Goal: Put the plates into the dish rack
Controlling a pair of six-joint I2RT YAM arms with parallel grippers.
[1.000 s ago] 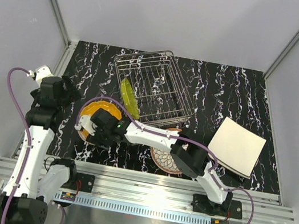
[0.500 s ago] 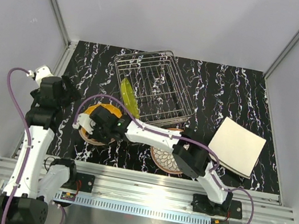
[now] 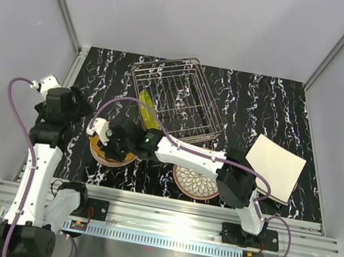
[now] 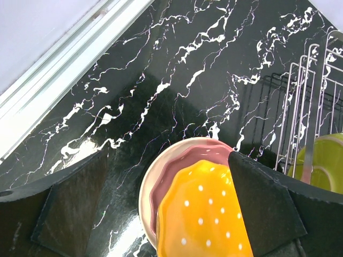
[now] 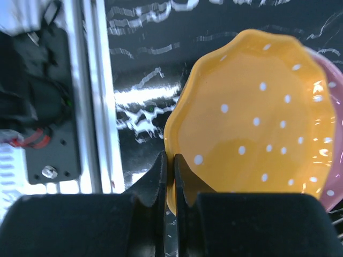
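One plate in hand: your right gripper (image 5: 172, 160) clamps the orange plate (image 5: 252, 123) by its rim, probably to lift it off the pink plate (image 4: 171, 166), near-left of the dish rack (image 3: 177, 96); left gripper (image 4: 166, 160) hangs wide open.

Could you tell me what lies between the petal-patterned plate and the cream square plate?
In the top view, the right arm's black joint fills the gap between petal-patterned plate and cream square plate, above marble table.

From high overhead we look down on the orange plate (image 3: 97, 151); our left wrist view hangs close above it, the right at its rim; all share it.
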